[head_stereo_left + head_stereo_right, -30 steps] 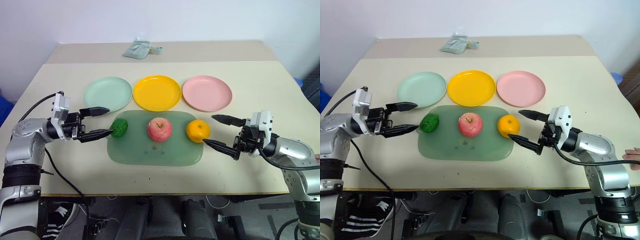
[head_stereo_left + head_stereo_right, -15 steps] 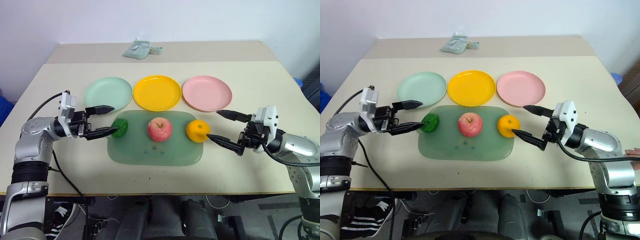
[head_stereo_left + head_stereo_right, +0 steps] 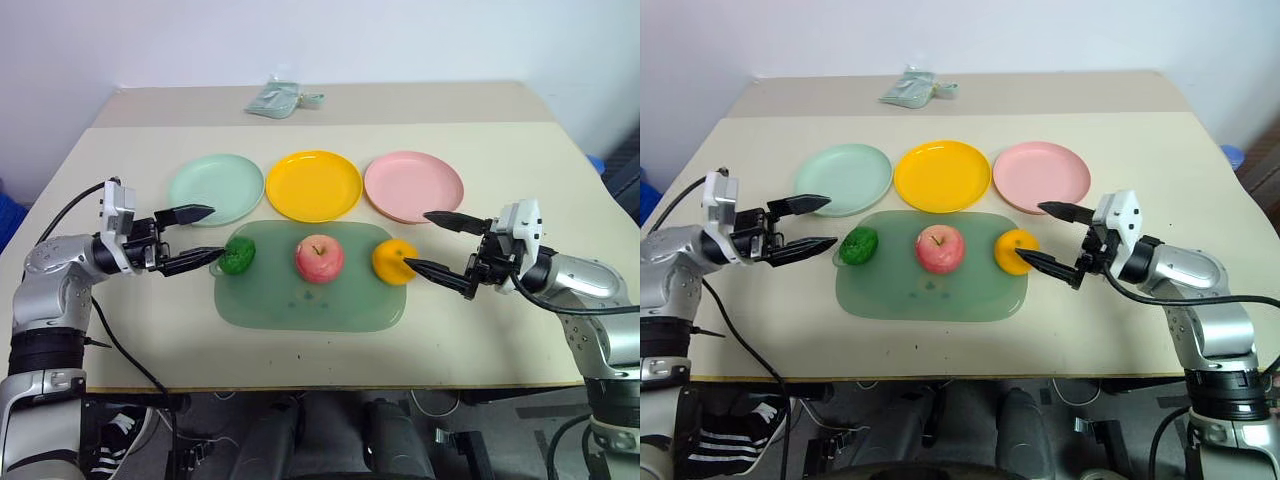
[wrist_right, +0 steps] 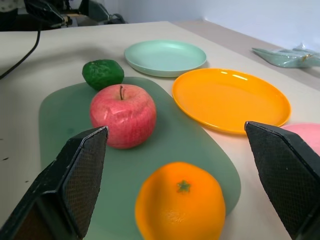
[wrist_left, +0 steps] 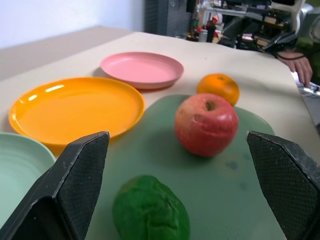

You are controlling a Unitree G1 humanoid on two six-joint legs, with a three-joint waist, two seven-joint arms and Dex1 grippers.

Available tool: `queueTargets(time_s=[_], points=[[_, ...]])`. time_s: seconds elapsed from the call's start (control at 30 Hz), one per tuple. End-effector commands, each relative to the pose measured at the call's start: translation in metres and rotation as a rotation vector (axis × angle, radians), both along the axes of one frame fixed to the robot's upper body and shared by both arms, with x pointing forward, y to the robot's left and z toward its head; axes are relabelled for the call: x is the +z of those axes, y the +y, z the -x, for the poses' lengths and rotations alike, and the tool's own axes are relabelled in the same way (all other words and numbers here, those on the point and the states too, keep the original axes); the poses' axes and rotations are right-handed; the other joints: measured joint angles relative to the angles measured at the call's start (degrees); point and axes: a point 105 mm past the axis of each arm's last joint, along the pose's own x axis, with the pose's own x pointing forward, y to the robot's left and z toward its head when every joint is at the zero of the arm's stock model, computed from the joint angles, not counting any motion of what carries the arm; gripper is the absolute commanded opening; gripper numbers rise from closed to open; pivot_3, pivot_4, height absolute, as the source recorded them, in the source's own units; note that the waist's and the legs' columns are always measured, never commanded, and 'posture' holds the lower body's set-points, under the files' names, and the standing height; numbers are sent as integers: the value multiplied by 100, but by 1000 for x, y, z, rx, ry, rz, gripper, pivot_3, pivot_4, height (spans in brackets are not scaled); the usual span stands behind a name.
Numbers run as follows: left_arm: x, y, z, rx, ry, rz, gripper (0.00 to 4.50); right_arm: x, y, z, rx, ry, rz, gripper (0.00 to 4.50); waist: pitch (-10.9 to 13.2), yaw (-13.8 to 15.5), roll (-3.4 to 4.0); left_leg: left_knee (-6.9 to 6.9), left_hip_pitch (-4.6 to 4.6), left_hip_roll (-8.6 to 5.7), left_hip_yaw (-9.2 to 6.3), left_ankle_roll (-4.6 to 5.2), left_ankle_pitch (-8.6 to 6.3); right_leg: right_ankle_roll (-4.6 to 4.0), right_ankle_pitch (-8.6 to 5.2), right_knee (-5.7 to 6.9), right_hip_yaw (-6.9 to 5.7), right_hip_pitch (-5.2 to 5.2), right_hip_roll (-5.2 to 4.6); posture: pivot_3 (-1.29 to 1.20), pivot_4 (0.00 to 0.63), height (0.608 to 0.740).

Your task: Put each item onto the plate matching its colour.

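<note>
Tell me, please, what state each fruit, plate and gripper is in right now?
green fruit: on mat, not held
apple: upright on mat
orange: on mat
mint plate: empty
yellow plate: empty
pink plate: empty
left gripper: open
right gripper: open

A beige table stands against a plain white wall.

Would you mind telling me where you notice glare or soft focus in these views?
Left wrist view: glare streak on the yellow plate, green fruit up close looks soft. Right wrist view: highlights on the yellow plate's far rim, orange slightly soft. Head views: even lighting, faint shadows under the fruit.
</note>
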Motion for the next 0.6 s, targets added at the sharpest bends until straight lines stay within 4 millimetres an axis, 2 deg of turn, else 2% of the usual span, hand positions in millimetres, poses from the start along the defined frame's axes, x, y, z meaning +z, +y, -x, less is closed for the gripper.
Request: queueTargets(time_s=[0.03,0.2,0.3,0.4,0.5,0.6], points=[[10,7,5,20,-38,3,4500,9,4,1,19,-28,-30,4450,0,-1,0,0,0,0,1,0,0,0,0,0,0,0,0,0,150,740],[6,22,4,86,-20,-56,4500,20,7,7,62,-63,-89,4450,0,0,0,0,0,1,0,0,0,0,0,0,1,-1,1,0,150,740],[-11,29,2,139,58,-119,4500,18,12,13,109,-52,-93,4450,0,-2,0,0,1,1,2,0,0,-1,0,0,3,0,1,0,150,740],[-23,28,-1,181,123,-138,4500,17,15,12,110,-55,-86,4450,0,3,0,-1,1,1,2,0,0,-1,0,0,3,0,0,0,150,740],[-28,21,-5,207,103,-145,4500,18,18,13,128,-63,-84,4450,0,15,0,-1,0,1,1,0,0,-1,0,0,3,-1,1,0,150,740],[-32,17,-12,253,104,-151,4500,21,25,24,196,-54,-94,4450,0,14,0,0,0,1,1,-1,-1,-1,0,-1,3,0,0,0,150,740]])
